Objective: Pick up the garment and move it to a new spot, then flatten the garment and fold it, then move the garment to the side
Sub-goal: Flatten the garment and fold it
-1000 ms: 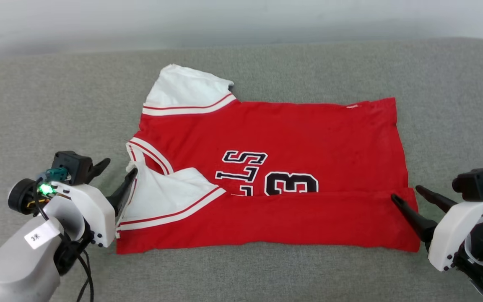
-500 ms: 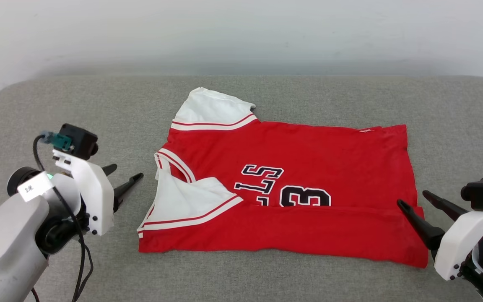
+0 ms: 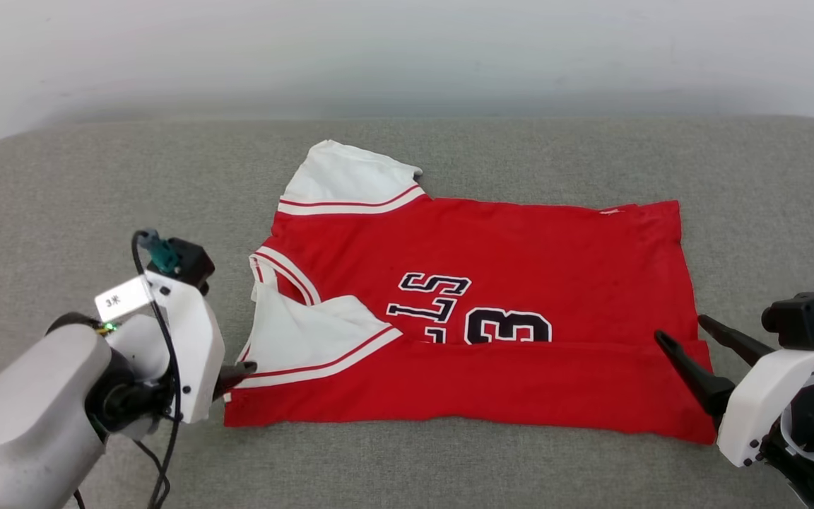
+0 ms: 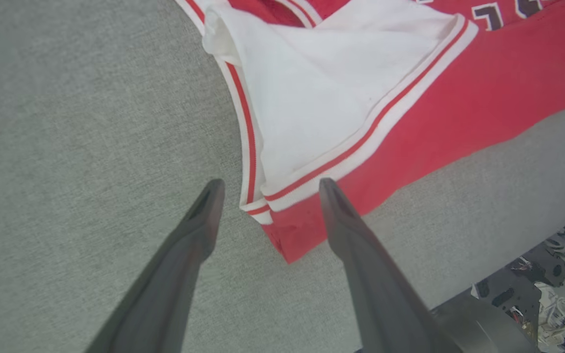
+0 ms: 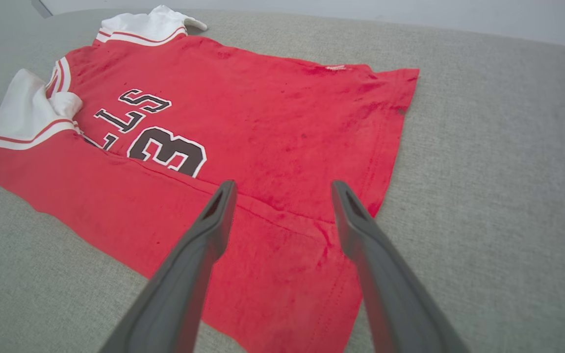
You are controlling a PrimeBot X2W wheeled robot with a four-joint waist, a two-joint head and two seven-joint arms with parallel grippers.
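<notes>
Garment [image 3: 534, 254] is lying flat across the grey cushion [image 3: 407, 466], near edge folded over the lettering, and that loose flap is risking sliding open or bunching if the two ends are being lifted unevenly, or if a finger is catching just the top layer. Left gripper [image 4: 270, 182] is holding its jaws spread wide astride the near sleeve-end corner, gripping nothing, while the right gripper [image 5: 283, 184] is holding its jaws equally spread above the hem end of the flap, likewise empty.
</notes>
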